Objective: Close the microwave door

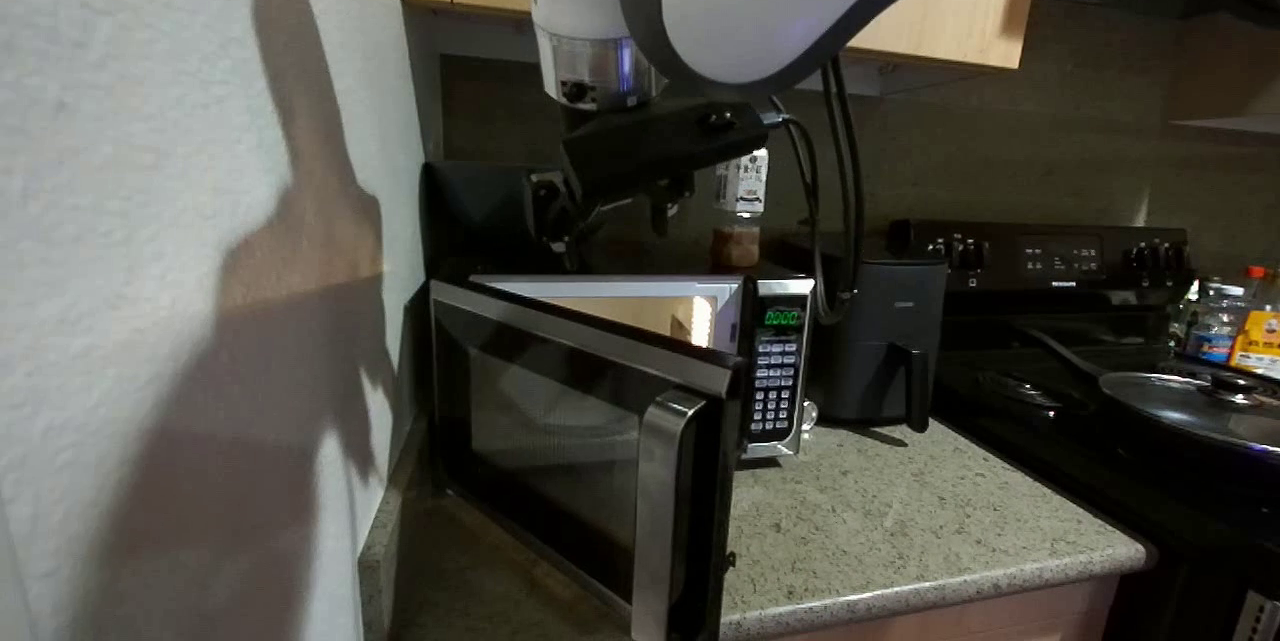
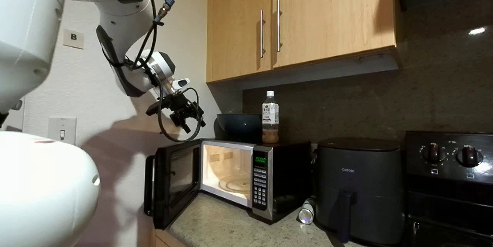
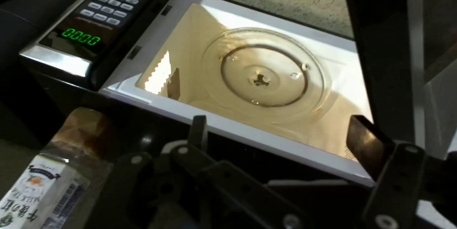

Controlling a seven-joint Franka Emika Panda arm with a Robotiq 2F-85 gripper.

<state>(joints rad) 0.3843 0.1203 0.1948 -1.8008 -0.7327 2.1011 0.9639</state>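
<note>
The microwave point(image 1: 778, 371) stands on the counter with its lit white interior and glass turntable showing; it is also in the exterior view point(image 2: 290, 177) and the wrist view point(image 3: 107, 4). The microwave door point(image 1: 555, 421) hangs open on its left-hand hinge, angled out from the front, in both exterior views point(image 2: 181, 173). Its dark edge point(image 3: 385, 43) shows at the right of the wrist view. My gripper point(image 1: 615, 233) is above the microwave's left part, near the hinge side, also in the exterior view point(image 2: 195, 126). In the wrist view its fingers point(image 3: 280, 125) are wide apart with nothing between them.
A bottle point(image 2: 270, 120) and a dark bowl point(image 2: 238, 126) stand on the microwave. A black air fryer point(image 2: 360, 193) and a small glass jar point(image 2: 306, 213) are to its right. A wall point(image 1: 200, 171) is close on the left. Wooden cabinets point(image 2: 308, 23) hang above.
</note>
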